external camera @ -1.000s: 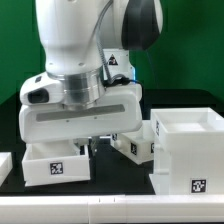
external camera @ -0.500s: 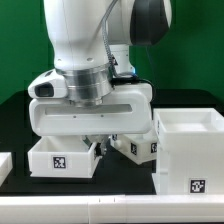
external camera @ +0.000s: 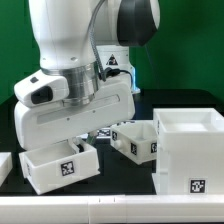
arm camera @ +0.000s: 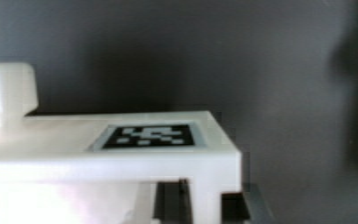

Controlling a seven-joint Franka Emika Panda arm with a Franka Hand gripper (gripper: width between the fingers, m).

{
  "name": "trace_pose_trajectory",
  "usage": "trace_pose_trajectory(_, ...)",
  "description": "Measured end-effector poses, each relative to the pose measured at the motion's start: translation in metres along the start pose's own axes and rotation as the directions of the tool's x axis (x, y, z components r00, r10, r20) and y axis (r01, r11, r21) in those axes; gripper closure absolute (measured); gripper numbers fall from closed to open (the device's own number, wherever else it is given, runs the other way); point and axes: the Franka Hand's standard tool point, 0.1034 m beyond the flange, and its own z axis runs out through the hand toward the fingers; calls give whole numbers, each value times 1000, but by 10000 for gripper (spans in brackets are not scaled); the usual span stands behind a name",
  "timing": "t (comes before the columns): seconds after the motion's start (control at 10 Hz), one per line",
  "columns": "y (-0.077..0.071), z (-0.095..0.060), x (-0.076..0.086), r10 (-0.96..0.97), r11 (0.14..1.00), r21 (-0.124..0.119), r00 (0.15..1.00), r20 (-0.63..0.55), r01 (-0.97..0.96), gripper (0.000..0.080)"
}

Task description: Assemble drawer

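Overhead, the white robot arm (external camera: 70, 45) bends down over the black table (external camera: 120, 172). Its blocky wrist hangs low and slanted, with the end toward the exterior view's left sitting lower than the other. In the exterior view a dark fingertip shows below that bulk.

The gripper (arm camera: 208, 203) is nearly closed. In the wrist view its dark fingers (arm camera: 247, 206) sit right against the white wall of a small white plastic open-topped tray (external camera: 40, 172), so it appears to be pinching that wall. The view is too blurred to be sure of the exact contact. A black-and-white square tag (arm camera: 153, 137) lies on the flat face just beside the fingers.

In the exterior view this tray sits under the wrist toward the left. It is turned at an angle. A tag (external camera: 68, 170) shows on its front wall.

A second white tray (external camera: 135, 145), also tagged, rests on the table between the first tray and the large white cube-shaped housing (external camera: 190, 155). It sits just beside the housing. The housing stands upright at the exterior view's right, open at the top.
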Motion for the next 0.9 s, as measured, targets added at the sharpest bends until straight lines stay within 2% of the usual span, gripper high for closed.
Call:
trace_pose_trajectory(0.1,-1,-5,2,-50,998,-27,998,-26,50,761)
trace_pose_trajectory(0.4,0,-3,-1,-209,978,-31,978,-12,208,761)
trace_pose_trajectory(0.5,0,-7,7,-423,905,-61,906,-10,421,761)
trace_pose_trajectory(0.6,-7,-7,15,-582,810,-72,813,10,582,761)
trace_pose_trajectory(0.7,-13,-6,20,-703,708,-71,711,32,703,761)
trace_pose_trajectory(0.8,-9,-6,17,-709,702,-69,705,33,709,761)
trace_pose_trajectory(0.9,-6,-6,14,-747,660,-68,664,44,748,761)
